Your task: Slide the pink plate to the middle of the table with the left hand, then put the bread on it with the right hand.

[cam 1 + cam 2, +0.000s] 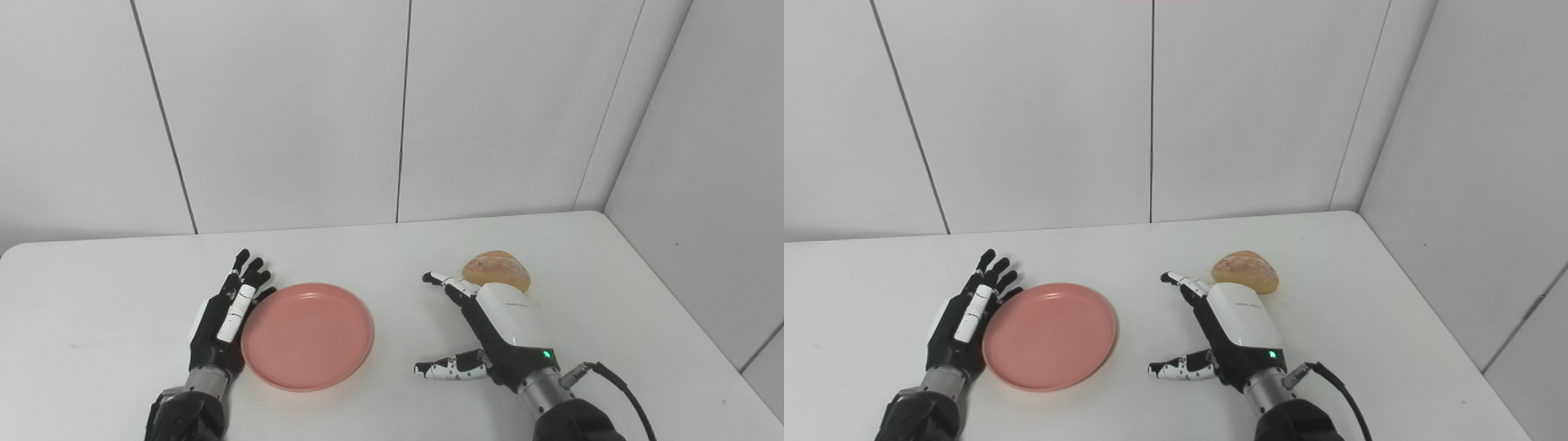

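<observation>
Beside left hand (223,315), pink plate (307,335)

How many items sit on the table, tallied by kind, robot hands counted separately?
Pink plate: 1
Bread: 1
Robot hands: 2, left hand beside the plate, right hand near the bread
Total: 2 objects, 2 hands

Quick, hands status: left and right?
Left hand: open, flat against the pink plate rim.
Right hand: open, beside the bread, holding nothing.
</observation>
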{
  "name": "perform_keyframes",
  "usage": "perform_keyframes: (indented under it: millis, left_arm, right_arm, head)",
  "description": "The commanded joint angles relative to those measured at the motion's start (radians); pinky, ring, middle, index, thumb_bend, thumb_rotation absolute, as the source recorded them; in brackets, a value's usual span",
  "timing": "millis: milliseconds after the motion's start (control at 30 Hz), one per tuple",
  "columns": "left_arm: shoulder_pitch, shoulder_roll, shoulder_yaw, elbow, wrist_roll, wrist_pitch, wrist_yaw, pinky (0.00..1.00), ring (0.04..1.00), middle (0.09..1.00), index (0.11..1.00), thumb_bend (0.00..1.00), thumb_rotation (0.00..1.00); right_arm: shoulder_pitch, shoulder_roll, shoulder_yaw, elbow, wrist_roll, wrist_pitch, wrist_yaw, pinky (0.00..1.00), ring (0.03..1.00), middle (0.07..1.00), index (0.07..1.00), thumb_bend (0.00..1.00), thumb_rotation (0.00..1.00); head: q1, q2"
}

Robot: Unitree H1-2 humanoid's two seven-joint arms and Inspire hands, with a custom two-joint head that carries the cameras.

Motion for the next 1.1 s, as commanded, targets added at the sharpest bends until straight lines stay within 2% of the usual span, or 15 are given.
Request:
perform_keyframes:
  millis: [0, 133, 433, 633, 900, 1067]
  left_arm:
    - [0.013, -0.001, -0.004, 0.031, -0.001, 0.013, -0.008, 0.84, 0.933, 0.962, 0.968, 0.84, 0.67]
    - [0.012, -0.002, -0.001, 0.029, -0.006, 0.018, -0.006, 0.84, 0.931, 0.961, 0.963, 0.85, 0.66]
    - [0.009, 0.000, -0.005, 0.028, -0.002, 0.017, -0.009, 0.84, 0.929, 0.959, 0.955, 0.82, 0.67]
    - [0.009, 0.001, -0.004, 0.025, -0.002, 0.018, -0.010, 0.85, 0.929, 0.961, 0.952, 0.82, 0.67]
    - [0.013, 0.001, -0.008, 0.015, 0.001, 0.019, -0.008, 0.84, 0.926, 0.957, 0.954, 0.83, 0.67]
    - [0.017, 0.000, -0.009, 0.010, 0.002, 0.022, -0.006, 0.84, 0.927, 0.952, 0.956, 0.82, 0.67]
  right_arm:
    - [-0.070, -0.037, -0.024, -0.022, -0.013, -0.019, 0.011, 0.61, 0.805, 0.853, 0.826, 1.00, 0.26]
    - [-0.123, -0.077, -0.038, -0.010, -0.024, -0.018, 0.051, 0.60, 0.809, 0.854, 0.827, 1.00, 0.27]
    - [-0.202, -0.158, -0.067, 0.092, 0.005, -0.082, 0.023, 0.58, 0.766, 0.819, 0.817, 1.00, 0.31]
    - [-0.249, -0.199, -0.066, 0.167, -0.003, -0.105, 0.011, 0.62, 0.783, 0.822, 0.813, 1.00, 0.37]
    - [-0.316, -0.247, -0.048, 0.302, -0.020, -0.113, 0.013, 0.64, 0.790, 0.823, 0.810, 1.00, 0.40]
    - [-0.376, -0.269, -0.034, 0.402, -0.015, -0.070, 0.072, 0.65, 0.819, 0.847, 0.824, 1.00, 0.40]
  head:
    - [0.001, 0.001]
    - [0.001, 0.001]
    - [0.008, 0.000]
    - [0.010, 0.000]
    - [0.013, 0.002]
    - [0.015, 0.005]
